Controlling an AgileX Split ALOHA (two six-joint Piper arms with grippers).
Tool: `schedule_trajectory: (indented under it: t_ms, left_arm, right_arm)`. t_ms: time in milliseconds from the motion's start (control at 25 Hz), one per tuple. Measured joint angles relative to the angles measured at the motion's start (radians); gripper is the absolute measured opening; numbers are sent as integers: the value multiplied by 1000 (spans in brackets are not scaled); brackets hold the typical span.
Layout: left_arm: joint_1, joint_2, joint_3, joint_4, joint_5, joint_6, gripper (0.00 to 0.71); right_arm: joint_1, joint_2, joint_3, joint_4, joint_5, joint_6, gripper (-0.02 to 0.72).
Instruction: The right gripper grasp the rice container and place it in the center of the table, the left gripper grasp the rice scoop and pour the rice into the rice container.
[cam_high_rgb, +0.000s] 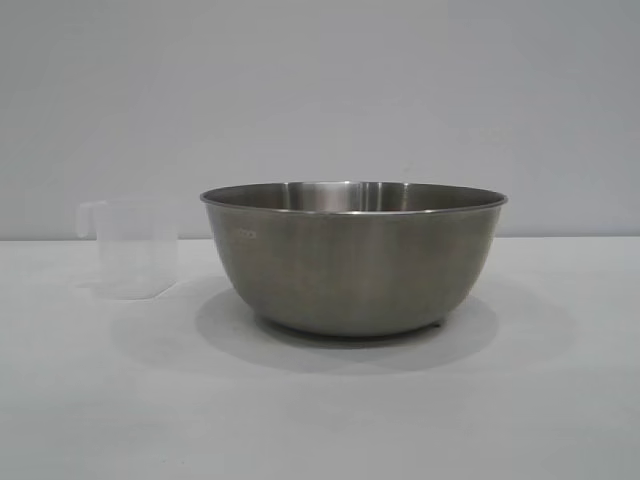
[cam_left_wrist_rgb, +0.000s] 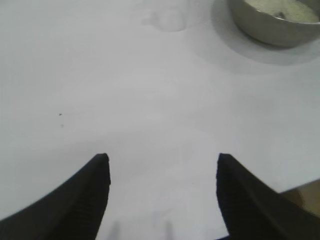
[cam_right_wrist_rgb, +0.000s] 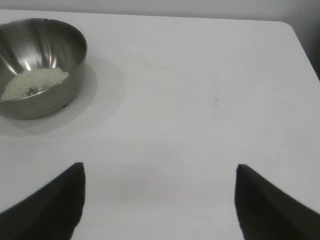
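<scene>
Standing mid-counter, the bowl already holds rice while the empty cup rests upright just beside it, well apart from the left gripper and right gripper, both spread and holding nothing.

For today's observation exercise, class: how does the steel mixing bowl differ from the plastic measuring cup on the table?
The steel mixing bowl is opaque brushed grey metal; the plastic measuring cup is translucent and pale. The bowl is far wider than the cup. The cup has a side loop handle; the bowl has only a rolled rim. The bowl holds rice; the cup looks empty. Both stand upright on the white table, apart from each other, with neither gripper touching them.
</scene>
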Motion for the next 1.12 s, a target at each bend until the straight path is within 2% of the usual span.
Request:
schedule_trajectory:
  t_ms: [80,360,1120]
  left_arm:
    - [18,-2,0,-2,0,0,386]
    - [18,-2,0,-2,0,0,386]
    - [14,-2,0,-2,0,0,386]
  right_arm:
    - [0,0,0,0,0,0,549]
    - [41,0,0,0,0,0,549]
    - [43,0,0,0,0,0,549]
